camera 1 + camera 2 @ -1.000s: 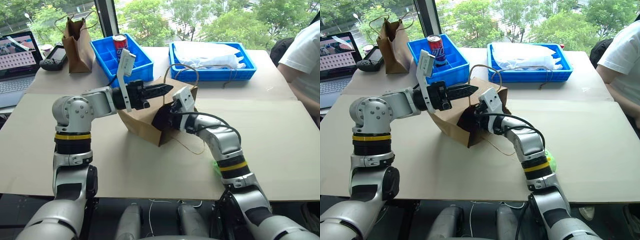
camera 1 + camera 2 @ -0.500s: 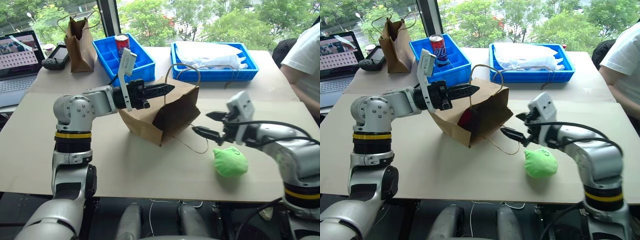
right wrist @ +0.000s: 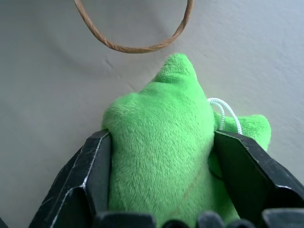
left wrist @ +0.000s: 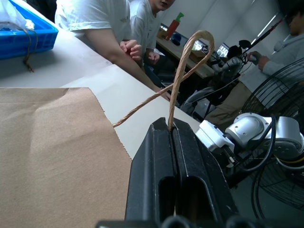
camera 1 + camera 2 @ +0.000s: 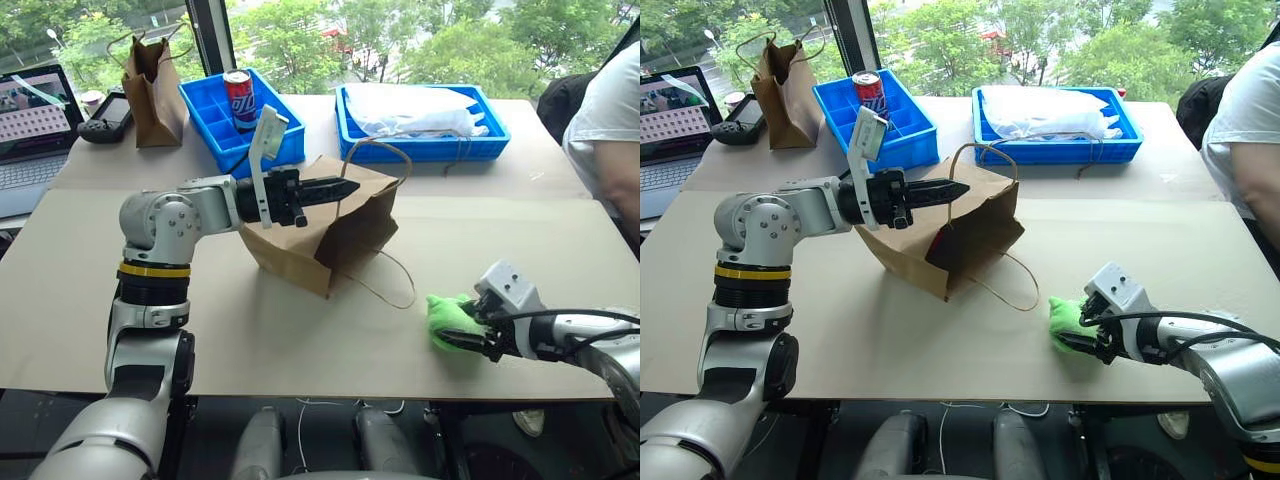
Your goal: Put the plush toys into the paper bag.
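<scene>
The right claw (image 5: 1072, 334) has pulled out of the paper bag (image 5: 322, 226) and swung down to the counter's (image 5: 250, 330) near edge, well to the right of the bag. Half a second ago it hung spread above the green plush toy (image 3: 164, 152); now its black fingers (image 3: 92, 178) straddle the toy, pressing its fuzzy flanks. The toy is rounded, bright green, with a peaked tip and a thin white cord loop. The left claw (image 4: 172, 130) stays pinched tight on one twine handle (image 4: 183, 71), holding up the tilted bag, its mouth facing the toy. The bag is creased light-brown kraft; something red (image 5: 937, 239) shows in its dark mouth. The other twine loop (image 5: 390, 285) trails on the counter between bag and toy.
</scene>
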